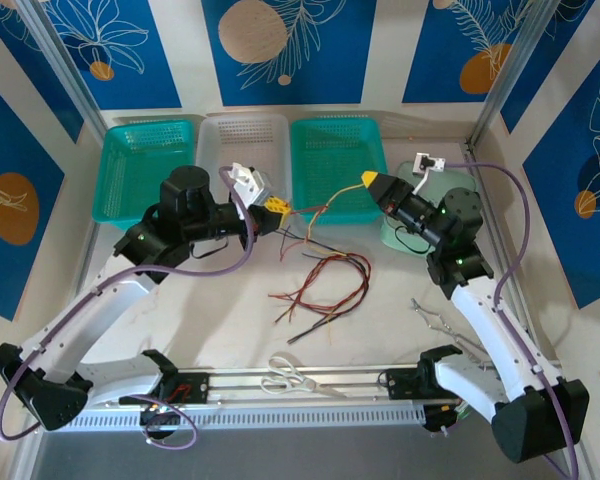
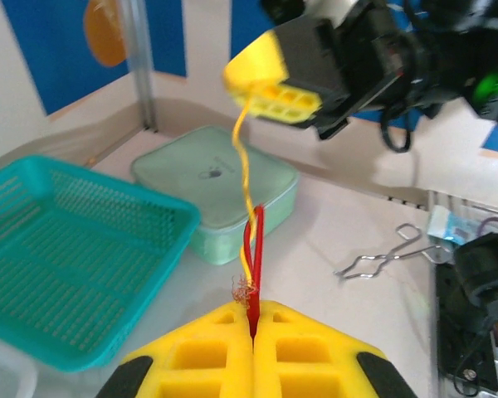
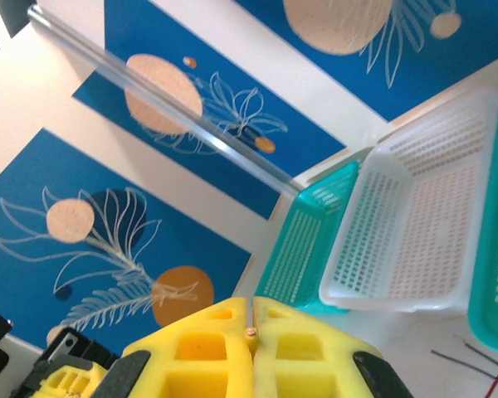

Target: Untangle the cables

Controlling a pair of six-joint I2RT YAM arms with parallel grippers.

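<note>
A loose bunch of red, black and tan cables (image 1: 325, 285) lies on the white table (image 1: 220, 320) at its middle. My left gripper (image 1: 277, 207) is raised above the bunch and is shut on a folded red cable (image 2: 256, 249). A yellow cable crosses the red one in the air, away from the left gripper's (image 2: 254, 319) jaw tips. That yellow cable (image 1: 325, 206) runs in the air to my right gripper (image 1: 368, 182), which is shut on one end (image 3: 251, 332) of it. In the left wrist view the right gripper (image 2: 274, 89) hangs above, with the yellow cable (image 2: 246, 174) dropping from it.
At the back stand a teal basket (image 1: 145, 125), a white basket (image 1: 242, 118) and a second teal basket (image 1: 337, 122). A pale green lidded box (image 2: 216, 178) sits at the right under the right arm. Metal tongs (image 1: 435, 320) and scissors (image 1: 295, 375) lie near the front.
</note>
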